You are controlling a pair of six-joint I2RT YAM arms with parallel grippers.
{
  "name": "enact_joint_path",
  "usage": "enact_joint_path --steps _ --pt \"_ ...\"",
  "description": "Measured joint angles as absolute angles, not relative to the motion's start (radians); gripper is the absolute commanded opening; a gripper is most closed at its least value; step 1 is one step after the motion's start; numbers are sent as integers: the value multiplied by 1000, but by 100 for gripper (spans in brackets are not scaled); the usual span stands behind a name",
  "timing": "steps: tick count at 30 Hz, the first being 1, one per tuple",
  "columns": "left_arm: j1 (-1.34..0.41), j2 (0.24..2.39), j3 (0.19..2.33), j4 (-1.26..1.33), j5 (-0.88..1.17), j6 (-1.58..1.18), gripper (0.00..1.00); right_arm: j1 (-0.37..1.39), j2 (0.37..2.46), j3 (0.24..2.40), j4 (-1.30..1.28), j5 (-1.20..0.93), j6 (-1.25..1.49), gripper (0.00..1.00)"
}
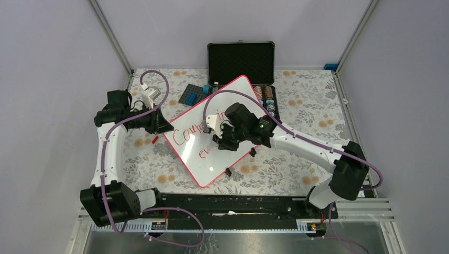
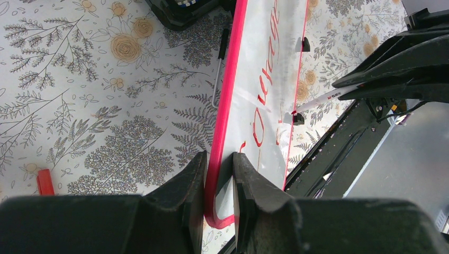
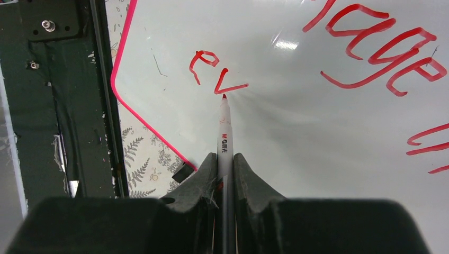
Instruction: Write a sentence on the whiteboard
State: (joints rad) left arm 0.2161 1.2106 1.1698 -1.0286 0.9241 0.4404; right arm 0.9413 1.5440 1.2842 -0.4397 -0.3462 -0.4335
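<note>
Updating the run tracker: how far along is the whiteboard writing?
Done: first line, "Courage in", in red on the whiteboard. In hand: left gripper clamps the board's pink edge; right gripper holds the marker, tip at the end of "ev" on line two. Remaining: the rest of that word and whatever follows; board beside it is blank.

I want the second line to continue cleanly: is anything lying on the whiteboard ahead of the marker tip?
Nothing visible. Beyond the marker, shut in the right gripper, the whiteboard is bare past the "ev" of the sentence.
</note>
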Motion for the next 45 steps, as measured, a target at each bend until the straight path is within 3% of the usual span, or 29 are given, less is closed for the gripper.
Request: enact_joint_path --steps 45 --pt "216 1213 1170 -1026 923 441 1 911 1578 1302 -437 -313 -465 0"
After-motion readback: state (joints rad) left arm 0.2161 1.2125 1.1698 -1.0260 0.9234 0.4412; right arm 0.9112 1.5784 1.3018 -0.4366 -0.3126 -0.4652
